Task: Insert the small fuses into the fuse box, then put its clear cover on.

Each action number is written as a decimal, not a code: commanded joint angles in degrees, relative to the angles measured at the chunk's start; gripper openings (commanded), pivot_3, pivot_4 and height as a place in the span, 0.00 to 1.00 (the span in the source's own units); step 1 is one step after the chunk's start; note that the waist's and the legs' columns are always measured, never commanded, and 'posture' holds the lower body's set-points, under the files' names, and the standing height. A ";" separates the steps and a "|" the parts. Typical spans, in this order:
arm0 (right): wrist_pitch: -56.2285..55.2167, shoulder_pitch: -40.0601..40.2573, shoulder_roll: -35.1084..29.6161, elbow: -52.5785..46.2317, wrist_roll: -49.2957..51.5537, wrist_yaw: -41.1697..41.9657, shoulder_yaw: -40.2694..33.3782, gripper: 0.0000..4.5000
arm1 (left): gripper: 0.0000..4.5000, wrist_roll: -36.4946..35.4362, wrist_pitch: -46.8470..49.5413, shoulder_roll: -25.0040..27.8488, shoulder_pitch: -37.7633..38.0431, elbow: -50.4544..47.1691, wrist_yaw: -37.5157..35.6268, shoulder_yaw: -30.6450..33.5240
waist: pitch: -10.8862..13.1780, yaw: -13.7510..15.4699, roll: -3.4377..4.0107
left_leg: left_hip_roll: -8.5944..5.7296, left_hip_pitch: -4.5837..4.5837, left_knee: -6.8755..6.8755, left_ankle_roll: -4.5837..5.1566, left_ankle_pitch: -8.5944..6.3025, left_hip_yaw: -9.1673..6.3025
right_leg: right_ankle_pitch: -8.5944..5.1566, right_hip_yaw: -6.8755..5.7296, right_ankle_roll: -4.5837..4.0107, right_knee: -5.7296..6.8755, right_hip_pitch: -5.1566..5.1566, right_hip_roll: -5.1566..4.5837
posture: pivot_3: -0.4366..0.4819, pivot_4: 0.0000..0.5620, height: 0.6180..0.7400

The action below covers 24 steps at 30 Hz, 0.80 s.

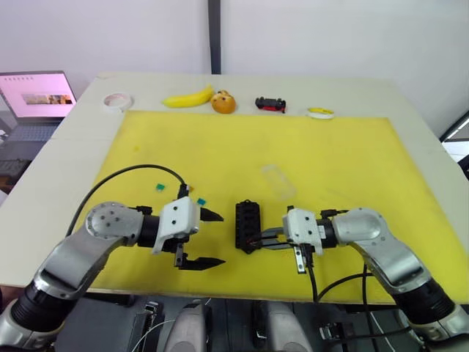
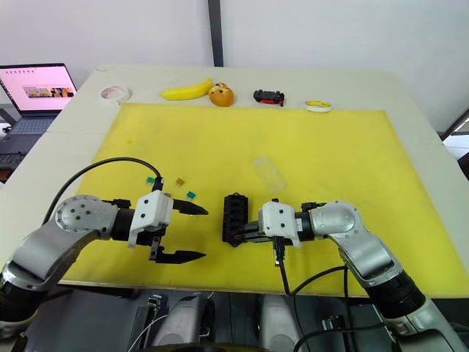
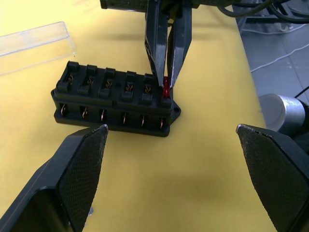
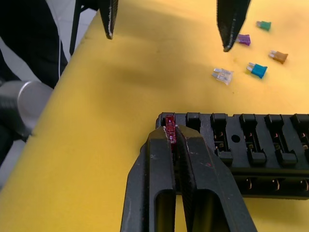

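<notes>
Fuse box: black, on the yellow mat between the two grippers; five slots bare, the end slot nearest the robot taking the red fuse.
Right gripper: fingers pressed together on the red fuse, at that end slot.
Left gripper: fingers spread wide, holding nothing, beside the box.
Loose fuses: grey-white, teal, brown, purple and green, on the mat near the left gripper.
Clear cover: flat on the mat beyond the box.
</notes>
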 commanded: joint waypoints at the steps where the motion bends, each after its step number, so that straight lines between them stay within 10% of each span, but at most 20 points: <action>1: 0.25 0.12 0.01 1.07 -1.02 0.66 0.74 0.00 | 1.00 0.21 -1.10 -0.31 -0.71 -0.41 0.09 0.34 | 0.00 0.01 0.00 | 0.00 0.00 0.00 0.00 0.00 0.00 | 0.00 0.00 0.00 0.00 0.00 0.00 | 0.48 0.27 0.98; 20: 0.43 -3.08 -0.53 3.22 -2.19 2.79 1.13 0.00 | 1.00 -0.84 1.76 0.30 -1.62 -0.50 0.21 1.10 | 0.00 0.05 0.00 | 0.01 0.00 0.00 0.00 0.00 0.00 | 0.00 0.00 0.00 0.00 0.00 -0.01 | 0.48 0.27 0.98; 24: 2.90 -3.37 -0.65 2.00 -0.76 3.11 0.79 0.34 | 1.00 -0.77 1.89 0.15 -1.80 -0.37 0.26 0.99 | 0.00 0.04 0.00 | 0.02 0.00 0.01 0.00 0.00 0.00 | 0.00 0.00 0.00 0.00 0.00 -0.01 | 0.48 0.27 0.98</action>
